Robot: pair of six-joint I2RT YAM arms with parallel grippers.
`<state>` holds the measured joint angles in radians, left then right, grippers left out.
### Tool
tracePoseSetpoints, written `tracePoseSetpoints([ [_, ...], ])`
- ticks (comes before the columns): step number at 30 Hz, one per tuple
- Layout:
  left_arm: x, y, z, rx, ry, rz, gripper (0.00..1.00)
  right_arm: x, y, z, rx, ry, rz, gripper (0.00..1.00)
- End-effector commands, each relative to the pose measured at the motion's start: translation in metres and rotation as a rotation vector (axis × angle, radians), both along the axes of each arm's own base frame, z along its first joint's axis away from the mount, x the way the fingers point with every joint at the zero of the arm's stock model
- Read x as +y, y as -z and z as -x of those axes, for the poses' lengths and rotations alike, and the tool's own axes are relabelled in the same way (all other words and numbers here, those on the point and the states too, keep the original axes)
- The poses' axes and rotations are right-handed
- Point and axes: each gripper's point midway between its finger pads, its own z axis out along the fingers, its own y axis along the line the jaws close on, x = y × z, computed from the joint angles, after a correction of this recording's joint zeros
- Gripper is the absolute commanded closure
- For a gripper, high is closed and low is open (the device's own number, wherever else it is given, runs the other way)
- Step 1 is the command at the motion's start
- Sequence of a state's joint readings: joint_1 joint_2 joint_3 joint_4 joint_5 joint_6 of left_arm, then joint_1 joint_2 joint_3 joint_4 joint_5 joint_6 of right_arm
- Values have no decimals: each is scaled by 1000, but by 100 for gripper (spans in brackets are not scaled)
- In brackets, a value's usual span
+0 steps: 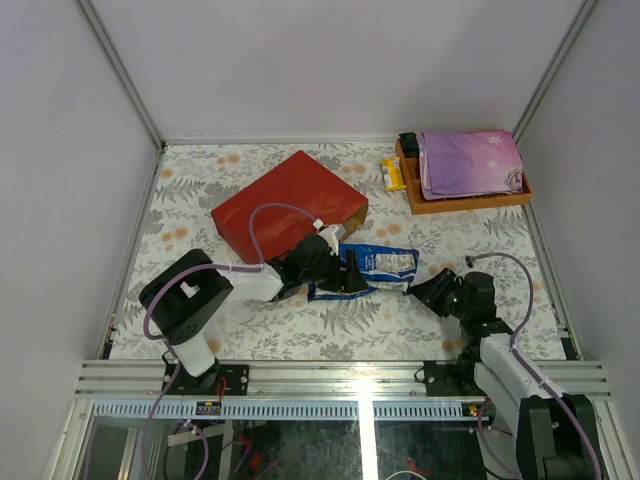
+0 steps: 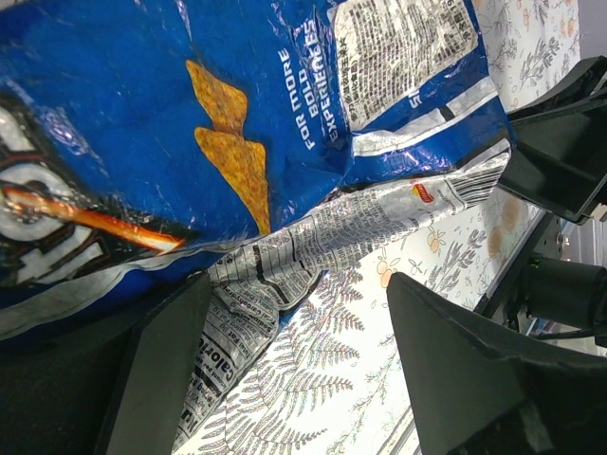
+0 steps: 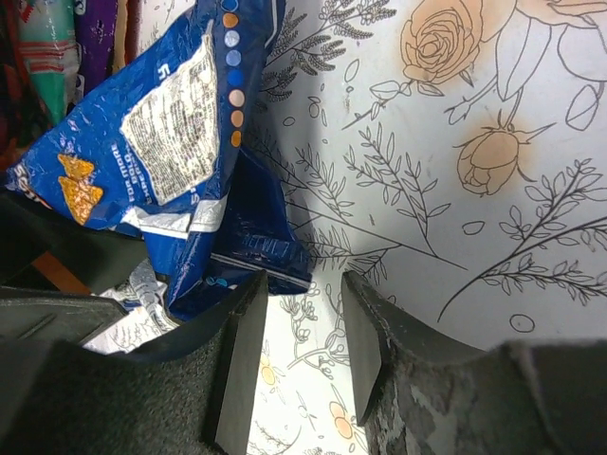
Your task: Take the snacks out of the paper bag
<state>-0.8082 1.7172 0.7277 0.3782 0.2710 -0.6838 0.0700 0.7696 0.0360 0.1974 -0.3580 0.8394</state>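
The blue-and-white packs [image 1: 385, 264] are noted directly ahead of the wide, empty left claw [image 1: 348, 273], the paper bag [image 1: 285, 200] beside it, with the narrowly parted, empty right claw [image 1: 425, 291] set at their end, presumably for dragging them clear.

top view looks down; both wrist views closely share blue packs [image 2: 237, 114].

A robotics lab test cell: plain white panels [image 1: 330, 60] in aluminium framing [image 1: 119, 70] wall off a table under a floral cloth [image 1: 200, 190] (the one homely touch), and 2 cabled robot arms, the left arm [image 1: 195, 300] and the right arm [image 1: 500, 352], are bolted to a slotted metal rail [image 1: 340, 378] at its near edge.
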Motion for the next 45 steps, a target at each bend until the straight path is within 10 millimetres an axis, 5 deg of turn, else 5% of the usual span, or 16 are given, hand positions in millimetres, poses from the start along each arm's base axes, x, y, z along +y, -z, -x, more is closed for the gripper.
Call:
tracePoseSetpoints([
  [1, 36, 62, 31, 166, 1, -186, 24, 4, 9, 5, 22, -9, -26, 55],
  [6, 36, 62, 32, 166, 9, -191, 24, 3, 7, 8, -38, 24, -56, 55],
  [12, 32, 63, 32, 169, 24, -186, 24, 0, -5, 5, -118, 38, -47, 32],
  [30, 32, 61, 32, 171, 32, -186, 25, 3, 18, 8, 0, 18, -40, 38],
  [39, 31, 62, 34, 181, 41, -183, 25, 7, 26, 2, 53, -3, 8, 29],
  [45, 31, 62, 35, 183, 44, -182, 25, 17, 29, 1, 78, -32, 34, 36],
])
